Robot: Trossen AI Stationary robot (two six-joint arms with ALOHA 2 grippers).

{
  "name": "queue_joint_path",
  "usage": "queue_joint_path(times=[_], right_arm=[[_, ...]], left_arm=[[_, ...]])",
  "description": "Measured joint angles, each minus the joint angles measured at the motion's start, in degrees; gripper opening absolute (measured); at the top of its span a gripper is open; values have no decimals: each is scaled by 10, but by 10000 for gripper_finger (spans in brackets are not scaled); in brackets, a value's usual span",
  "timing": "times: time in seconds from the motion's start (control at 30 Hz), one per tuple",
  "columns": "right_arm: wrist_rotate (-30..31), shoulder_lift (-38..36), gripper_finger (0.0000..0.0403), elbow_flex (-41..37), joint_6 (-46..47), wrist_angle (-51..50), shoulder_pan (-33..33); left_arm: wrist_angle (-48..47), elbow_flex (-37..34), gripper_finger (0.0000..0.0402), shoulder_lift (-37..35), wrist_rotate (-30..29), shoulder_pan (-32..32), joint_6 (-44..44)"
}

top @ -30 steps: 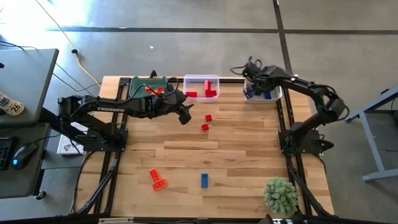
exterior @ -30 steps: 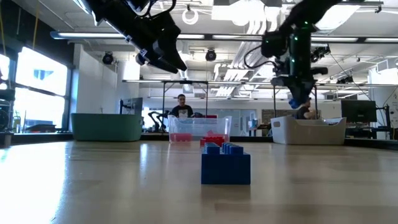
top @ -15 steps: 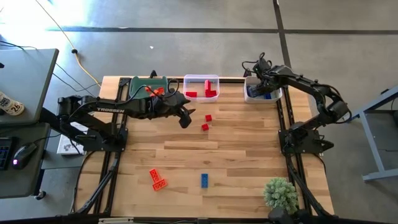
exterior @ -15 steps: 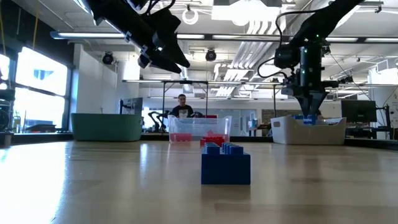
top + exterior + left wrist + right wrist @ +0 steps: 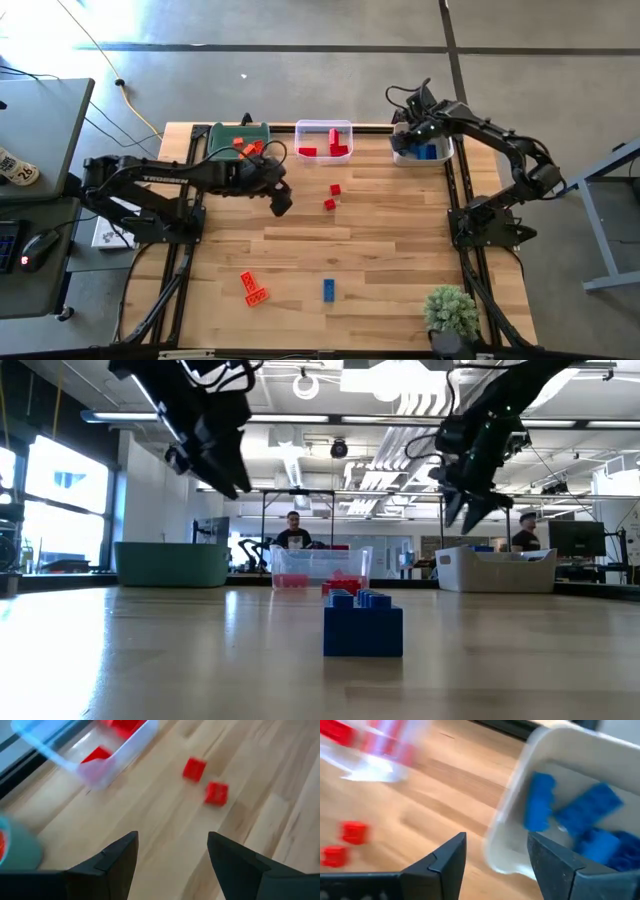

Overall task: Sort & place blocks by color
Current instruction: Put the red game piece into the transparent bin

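Two red blocks (image 5: 332,196) lie loose on the table at mid-far; the left wrist view shows them too (image 5: 205,781). My left gripper (image 5: 282,205) hovers open and tipped downward to their left, nothing between its fingers (image 5: 172,860). My right gripper (image 5: 403,130) hangs open above the left rim of the grey bin (image 5: 425,152), where several blue blocks (image 5: 580,815) lie. Near the front edge lie two joined orange blocks (image 5: 253,288) and a blue block (image 5: 328,290). The clear bin (image 5: 324,140) holds red blocks. The green bin (image 5: 238,140) holds orange ones.
The three bins stand in a row along the table's far edge. A small green plant (image 5: 450,310) stands at the near right corner. In the low view the blue block (image 5: 362,625) stands close to the camera, and people show in the room behind.
My right gripper has opened over the grey bin and let go of a blue block, then swung toward the bin's left rim, tipping further downward. My left gripper has drawn back toward the table's left and near edge, away from the two red blocks, and tipped downward.
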Motion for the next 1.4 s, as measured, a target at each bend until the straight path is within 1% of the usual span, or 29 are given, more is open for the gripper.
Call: queue_joint_path(times=[0.07,0.13,0.3,0.5,0.63,0.73,0.83,1.1,1.3,1.4], right_arm=[[-22,0,197,17,4,2,9],[-31,0,197,36,5,7,23],[-57,0,197,77,-8,44,79],[-68,0,197,83,-16,114,151],[-75,10,197,83,-65,138,192],[-84,21,197,83,-106,153,218],[-93,34,197,83,-151,174,245],[-94,92,197,82,-333,200,311],[-93,148,197,82,-395,208,343],[-91,177,197,82,-423,226,357]], left_arm=[[-31,0,225,-12,-10,-2,-18],[-59,0,225,-25,-20,-2,-29],[-109,0,225,-49,-37,-2,-71],[-164,0,225,-60,-29,8,-157],[-198,0,225,-59,3,16,-197],[-209,0,225,-59,24,21,-200],[-211,0,225,-59,23,22,-200],[-210,0,225,-58,19,22,-165],[-210,0,225,-58,18,22,-154],[-209,0,225,-58,18,22,-143]])
